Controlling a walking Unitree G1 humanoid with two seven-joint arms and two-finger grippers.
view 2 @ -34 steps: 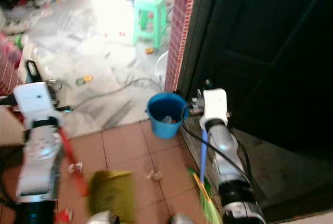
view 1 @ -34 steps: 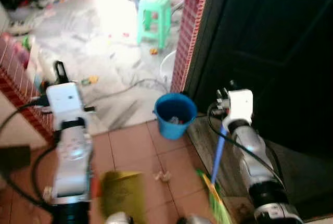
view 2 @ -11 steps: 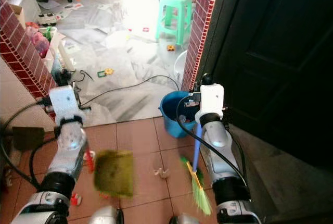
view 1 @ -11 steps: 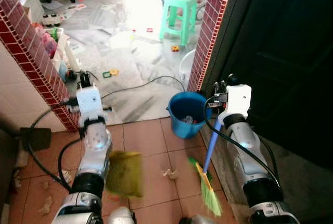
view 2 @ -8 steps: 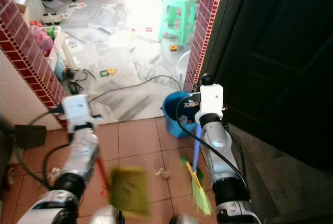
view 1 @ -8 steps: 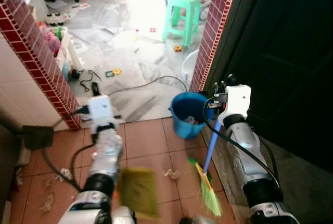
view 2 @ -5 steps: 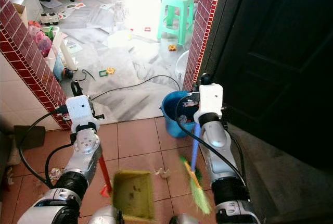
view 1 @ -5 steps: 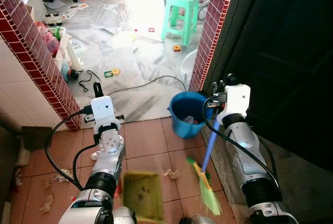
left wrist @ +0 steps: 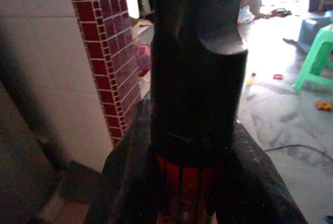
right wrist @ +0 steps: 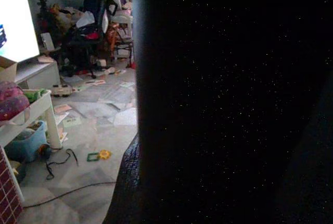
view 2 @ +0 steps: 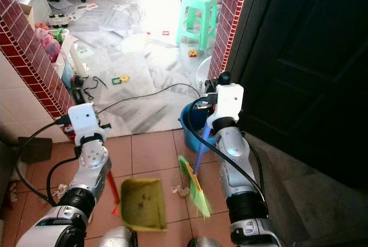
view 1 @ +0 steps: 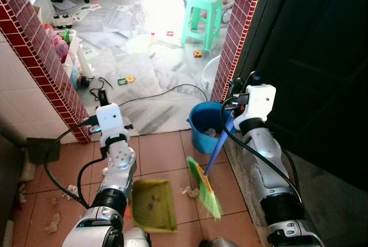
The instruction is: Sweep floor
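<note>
The right gripper grips the blue handle of the broom, whose green bristles angle toward a paper scrap on the terracotta floor, while the left gripper clamps the red handle of the yellow-green dustpan just beside it, a blue bucket behind.

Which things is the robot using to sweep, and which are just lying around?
For sweeping: broom, yellow dustpan, crumpled scrap on the tiles, blue bucket.

Just lying about: green stool, black cable, small toys, papers.
</note>
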